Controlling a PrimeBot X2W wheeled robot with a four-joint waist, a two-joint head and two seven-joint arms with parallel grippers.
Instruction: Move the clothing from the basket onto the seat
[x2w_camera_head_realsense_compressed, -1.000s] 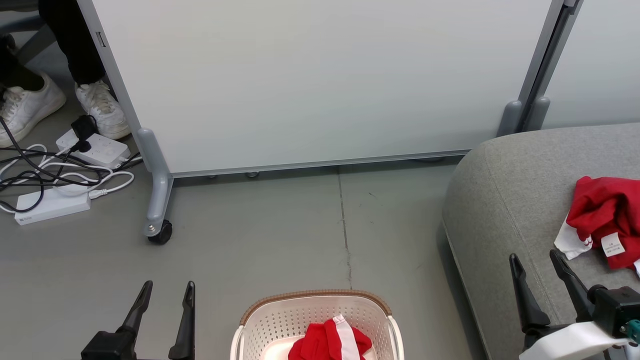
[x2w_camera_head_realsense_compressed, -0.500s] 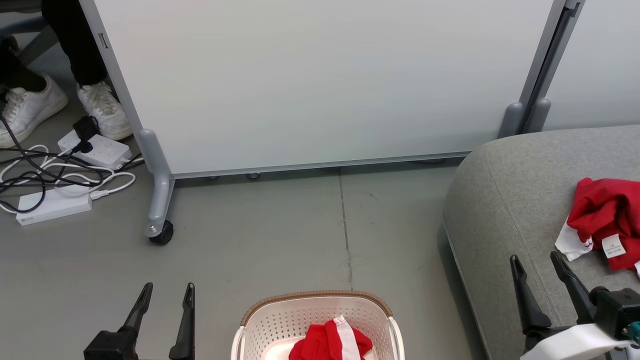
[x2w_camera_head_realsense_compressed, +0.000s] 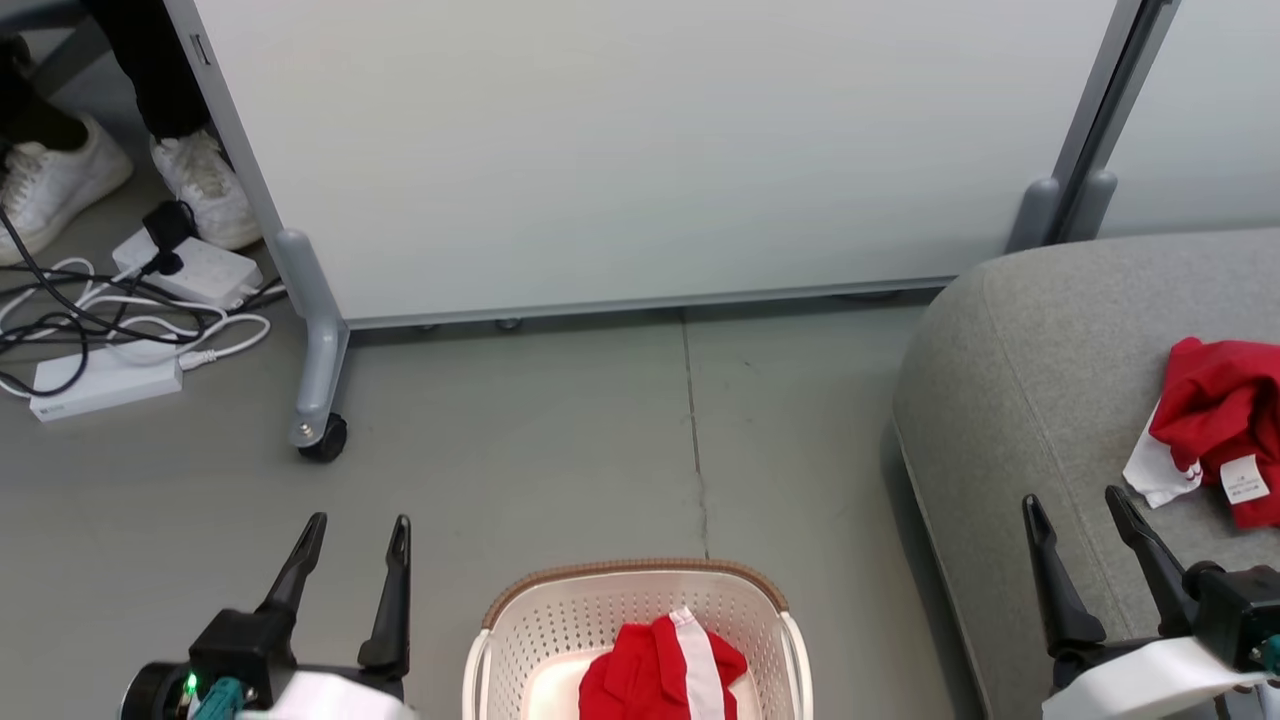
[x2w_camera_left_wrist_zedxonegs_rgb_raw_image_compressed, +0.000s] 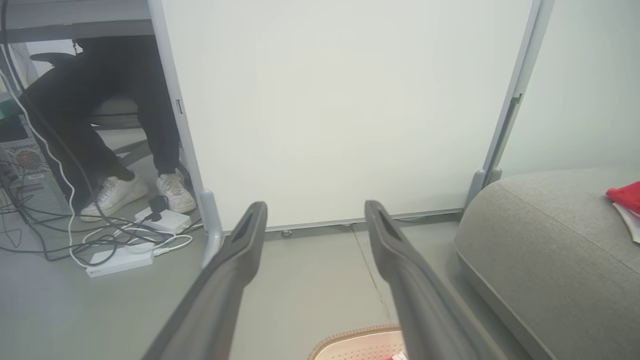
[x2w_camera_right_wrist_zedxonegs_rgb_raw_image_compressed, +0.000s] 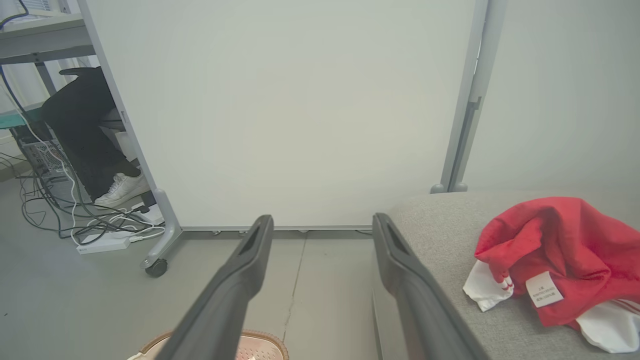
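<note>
A cream perforated basket (x2w_camera_head_realsense_compressed: 520, 640) with a brown rim stands on the floor at the bottom centre, and a red and white garment (x2w_camera_head_realsense_compressed: 660, 675) lies in it. Another red garment (x2w_camera_head_realsense_compressed: 1220, 415) with a white label lies crumpled on the grey seat (x2w_camera_head_realsense_compressed: 1040, 400) at the right; the right wrist view shows that garment (x2w_camera_right_wrist_zedxonegs_rgb_raw_image_compressed: 555, 255) on the seat (x2w_camera_right_wrist_zedxonegs_rgb_raw_image_compressed: 445, 225). My left gripper (x2w_camera_head_realsense_compressed: 356, 535) is open and empty, left of the basket. My right gripper (x2w_camera_head_realsense_compressed: 1076, 510) is open and empty over the seat's front part. The basket's rim (x2w_camera_left_wrist_zedxonegs_rgb_raw_image_compressed: 350, 335) peeks in at the bottom of the left wrist view.
A white partition panel (x2w_camera_head_realsense_compressed: 620, 150) on castor feet (x2w_camera_head_realsense_compressed: 320, 435) stands behind the floor area. Power strips and tangled cables (x2w_camera_head_realsense_compressed: 110, 330) lie at the far left, beside a person's white shoes (x2w_camera_head_realsense_compressed: 200, 185). A floor seam (x2w_camera_head_realsense_compressed: 695, 440) runs toward the basket.
My left gripper has risen further into view, its wrist now showing. The whole picture has shifted slightly, so the camera moved. The garments lie as before.
</note>
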